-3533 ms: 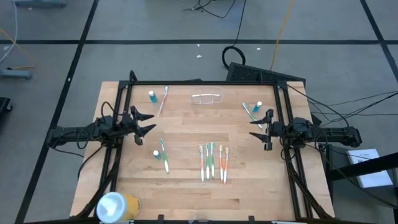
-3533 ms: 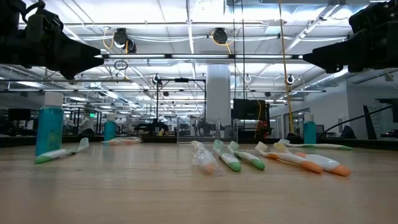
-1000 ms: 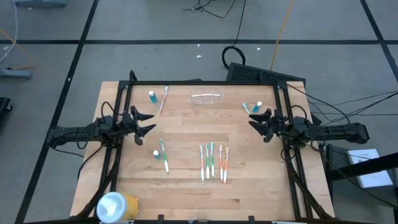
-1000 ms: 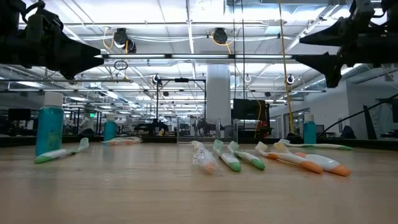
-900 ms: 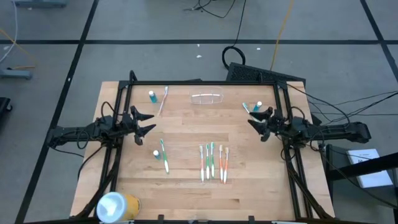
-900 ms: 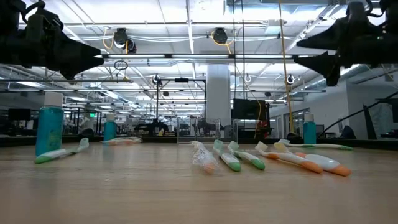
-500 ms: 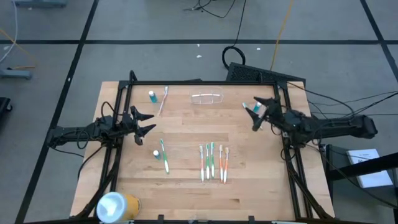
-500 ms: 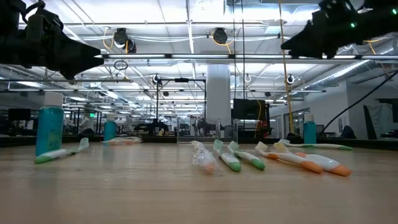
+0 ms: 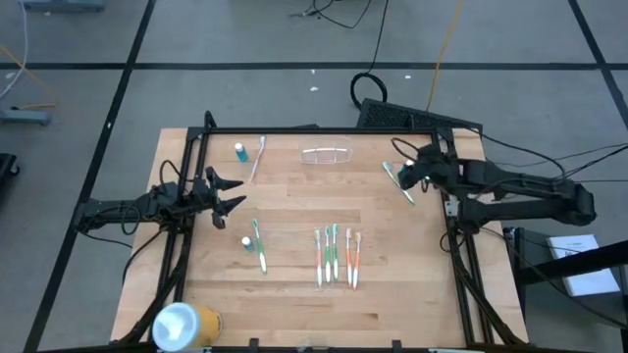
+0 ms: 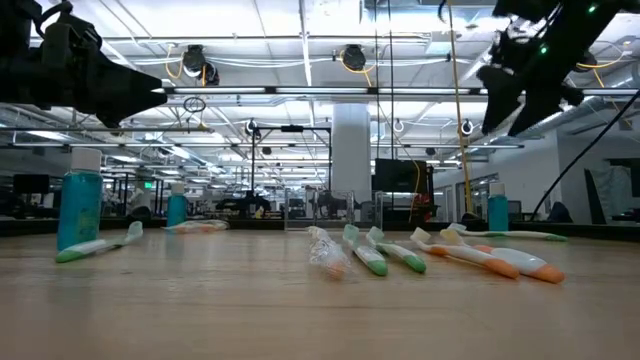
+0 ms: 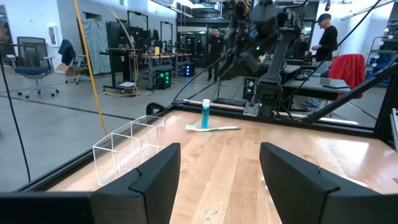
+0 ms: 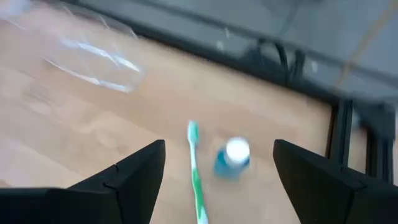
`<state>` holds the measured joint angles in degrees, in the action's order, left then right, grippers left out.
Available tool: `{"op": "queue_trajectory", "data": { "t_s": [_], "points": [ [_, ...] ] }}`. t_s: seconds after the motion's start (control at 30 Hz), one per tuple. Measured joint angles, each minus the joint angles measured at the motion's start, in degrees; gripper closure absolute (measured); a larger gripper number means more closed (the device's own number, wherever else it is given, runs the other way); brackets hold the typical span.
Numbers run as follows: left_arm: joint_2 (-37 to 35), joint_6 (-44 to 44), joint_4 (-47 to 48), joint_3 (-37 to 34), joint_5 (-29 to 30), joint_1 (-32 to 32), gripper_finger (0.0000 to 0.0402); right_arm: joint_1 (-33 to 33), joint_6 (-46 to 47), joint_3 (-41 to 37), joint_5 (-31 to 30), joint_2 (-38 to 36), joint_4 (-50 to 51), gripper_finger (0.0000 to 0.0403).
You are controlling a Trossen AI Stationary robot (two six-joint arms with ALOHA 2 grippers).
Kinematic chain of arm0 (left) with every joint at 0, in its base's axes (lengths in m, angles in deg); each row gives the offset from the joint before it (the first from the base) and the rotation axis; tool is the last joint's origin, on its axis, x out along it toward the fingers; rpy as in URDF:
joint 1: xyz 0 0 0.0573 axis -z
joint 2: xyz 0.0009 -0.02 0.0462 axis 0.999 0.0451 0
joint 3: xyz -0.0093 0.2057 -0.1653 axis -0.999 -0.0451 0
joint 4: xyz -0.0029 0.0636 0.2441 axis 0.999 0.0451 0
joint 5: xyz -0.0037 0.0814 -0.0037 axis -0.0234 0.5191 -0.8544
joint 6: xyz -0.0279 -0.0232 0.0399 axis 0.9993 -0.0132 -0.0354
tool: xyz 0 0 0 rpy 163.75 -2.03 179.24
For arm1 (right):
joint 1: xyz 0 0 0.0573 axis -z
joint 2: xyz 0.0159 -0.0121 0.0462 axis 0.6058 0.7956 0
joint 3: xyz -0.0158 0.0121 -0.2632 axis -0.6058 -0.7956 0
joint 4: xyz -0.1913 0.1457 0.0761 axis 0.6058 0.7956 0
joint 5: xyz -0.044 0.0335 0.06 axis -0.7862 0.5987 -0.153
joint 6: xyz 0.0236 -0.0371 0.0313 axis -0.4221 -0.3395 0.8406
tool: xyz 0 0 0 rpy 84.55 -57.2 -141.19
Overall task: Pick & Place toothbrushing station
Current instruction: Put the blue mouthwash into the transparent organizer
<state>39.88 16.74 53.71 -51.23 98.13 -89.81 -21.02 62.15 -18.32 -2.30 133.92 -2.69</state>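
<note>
- Near the counter's (image 9: 294,211) far edge, the toothbrushing station (image 9: 327,154) lies empty, well apart from both arms.
- Its long axis runs left to right along that edge, rounded ends pointing at the two sides, opening up.
- Your right gripper (image 9: 406,173) hangs with fingers spread above a green toothbrush (image 9: 397,181) and a small blue bottle (image 12: 231,156); carry it on to the station, clear of both.
- Close across the short width, mid-length.
- Your left gripper (image 9: 228,194) waits, spread, at the left side.

The toothbrushing station (image 9: 327,154) is see-through, the worktop (image 9: 294,211) is light wood, and the toothbrushes (image 9: 336,254) are green and orange (with white).
</note>
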Motion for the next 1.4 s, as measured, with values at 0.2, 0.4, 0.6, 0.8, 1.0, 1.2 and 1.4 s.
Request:
{"op": "queue_trajectory", "data": {
  "t_s": [0.2, 0.4, 0.6, 0.8, 1.0, 1.2, 1.4],
  "points": [
    [0.0, 0.0, 0.0, 0.0, 0.0, 0.0, 0.0174, 11.7, -5.5, 1.7, 11.1, 6.7, -1.1, 0.0109],
    [0.0, 0.0, 0.0, 0.0, 0.0, 0.0, 0.0174, 21.7, -11.4, 4.3, 20.8, 12.8, -1.6, 0.0109],
    [0.0, 0.0, 0.0, 0.0, 0.0, 0.0, 0.0174, 23.9, -12.7, 4.2, 22.1, 16.8, -2.0, 0.0109],
    [0.0, 0.0, 0.0, 0.0, 0.0, 0.0, 0.0174, 23.9, -12.7, 4.2, 22.2, 19.8, -3.2, 0.0109],
    [0.0, 0.0, 0.0, 0.0, 0.0, 0.0, 0.0174, 23.9, -12.6, 4.2, 22.2, 21.6, -3.6, 0.011],
    [0.0, 0.0, 0.0, 0.0, 0.0, 0.0, 0.0174, 24.3, -12.5, 4.2, 22.1, 22.7, -3.7, 0.0135],
    [0.0, 0.0, 0.0, 0.0, 0.0, 0.0, 0.0174, 24.3, -12.6, 4.2, 22.1, 22.7, -3.7, 0.0166]
  ]
}}
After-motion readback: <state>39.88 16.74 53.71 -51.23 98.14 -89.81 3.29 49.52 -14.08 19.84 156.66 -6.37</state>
